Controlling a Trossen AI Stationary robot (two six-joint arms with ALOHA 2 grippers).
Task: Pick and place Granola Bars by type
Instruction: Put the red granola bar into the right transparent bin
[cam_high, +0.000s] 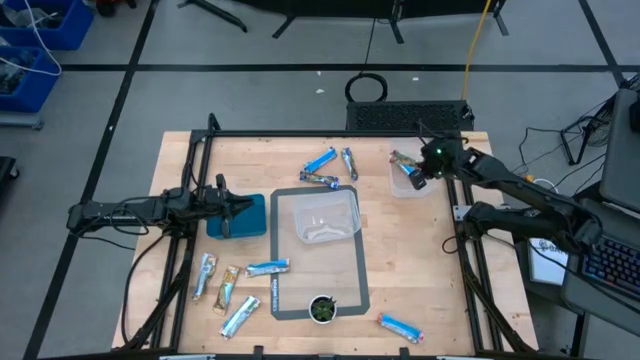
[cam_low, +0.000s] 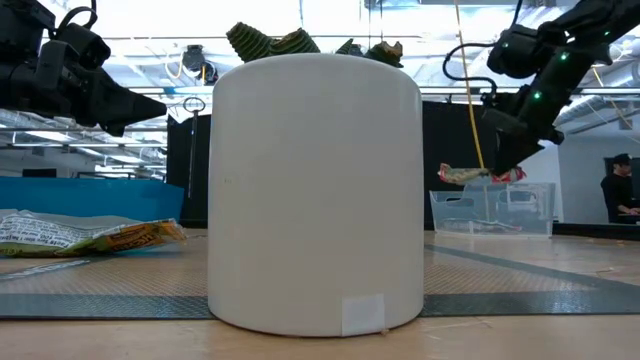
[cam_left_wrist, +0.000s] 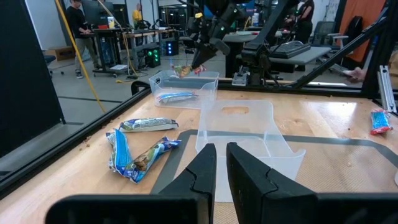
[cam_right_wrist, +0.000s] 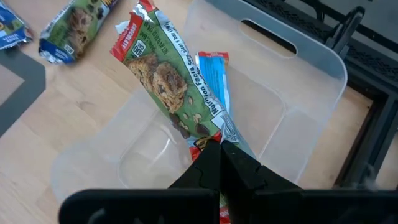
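Our right end effector (cam_right_wrist: 214, 149) pinches a green snack bar (cam_right_wrist: 165, 74) by one end. Right under it sits a clear bin (cam_right_wrist: 298, 93) with a blue bar (cam_right_wrist: 214, 81). Our left end effector (cam_left_wrist: 221, 165) is nearly closed, holding nothing.

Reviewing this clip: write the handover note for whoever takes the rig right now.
Right pincer: shut on a green-and-red bar, held over the small clear bin at the table's far right; a blue bar already lies inside.
Left pincer: empty, waiting over the blue bin.
Large clear bin: no bars visible in it.
Left: three bars at the far edge, four near left, one near right.
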